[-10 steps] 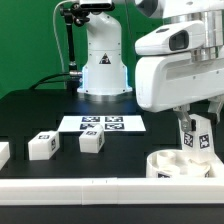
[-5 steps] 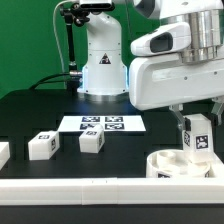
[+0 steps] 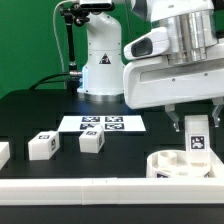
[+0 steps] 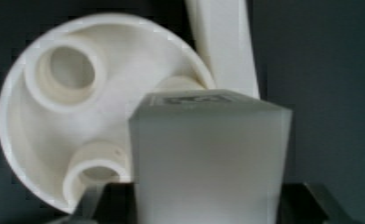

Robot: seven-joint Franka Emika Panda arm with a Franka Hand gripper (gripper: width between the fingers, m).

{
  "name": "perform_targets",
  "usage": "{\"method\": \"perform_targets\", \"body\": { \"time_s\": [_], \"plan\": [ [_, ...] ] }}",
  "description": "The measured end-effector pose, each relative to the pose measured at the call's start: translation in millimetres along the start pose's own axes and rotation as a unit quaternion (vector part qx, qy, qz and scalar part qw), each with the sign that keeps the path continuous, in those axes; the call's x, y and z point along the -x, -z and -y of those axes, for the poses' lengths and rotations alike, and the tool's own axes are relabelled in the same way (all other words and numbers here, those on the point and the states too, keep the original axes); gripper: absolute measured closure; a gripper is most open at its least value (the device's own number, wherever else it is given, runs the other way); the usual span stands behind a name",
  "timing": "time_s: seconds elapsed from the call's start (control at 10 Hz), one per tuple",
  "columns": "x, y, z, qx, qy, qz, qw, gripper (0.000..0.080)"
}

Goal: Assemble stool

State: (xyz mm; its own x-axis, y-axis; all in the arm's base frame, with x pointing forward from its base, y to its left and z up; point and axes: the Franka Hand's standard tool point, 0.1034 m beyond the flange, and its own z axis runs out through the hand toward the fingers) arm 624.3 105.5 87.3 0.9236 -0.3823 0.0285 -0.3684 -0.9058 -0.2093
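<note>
My gripper (image 3: 197,122) is shut on a white blocky leg (image 3: 198,139) and holds it upright, its black-and-white tag facing the exterior camera. The leg hangs just above the round white seat (image 3: 176,165), which lies at the exterior view's right by the front rail. In the wrist view the leg (image 4: 205,145) fills the middle between my dark fingers (image 4: 118,205). Behind it lies the seat (image 4: 117,40) with two round sockets; one socket (image 4: 67,67) is fully in view. Two loose legs (image 3: 42,145) (image 3: 91,141) lie on the black table.
The marker board (image 3: 103,124) lies flat mid-table in front of the arm's white base (image 3: 102,62). A white border rail (image 3: 90,186) runs along the front edge. A further white block (image 3: 3,153) shows at the exterior view's far left. The same rail (image 4: 221,45) runs beside the seat.
The wrist has turned in place and the held leg has turned with it over the seat. The grip is unchanged.
</note>
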Motion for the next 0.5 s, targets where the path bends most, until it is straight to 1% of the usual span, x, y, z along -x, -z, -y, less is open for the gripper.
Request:
{"method": "perform_targets", "body": {
  "time_s": [0.1, 0.3, 0.4, 0.5],
  "plan": [
    [0.2, -0.2, 0.1, -0.001, -0.03, 0.0, 1.0, 0.0459],
    [0.9, -0.5, 0.0, -0.008, -0.129, 0.007, 0.992, 0.0459],
    [1.4, -0.8, 0.6, -0.008, -0.154, 0.008, 0.988, 0.0459],
    [2.1, -1.2, 0.9, -0.011, -0.206, 0.014, 0.978, 0.0459]
  ]
}}
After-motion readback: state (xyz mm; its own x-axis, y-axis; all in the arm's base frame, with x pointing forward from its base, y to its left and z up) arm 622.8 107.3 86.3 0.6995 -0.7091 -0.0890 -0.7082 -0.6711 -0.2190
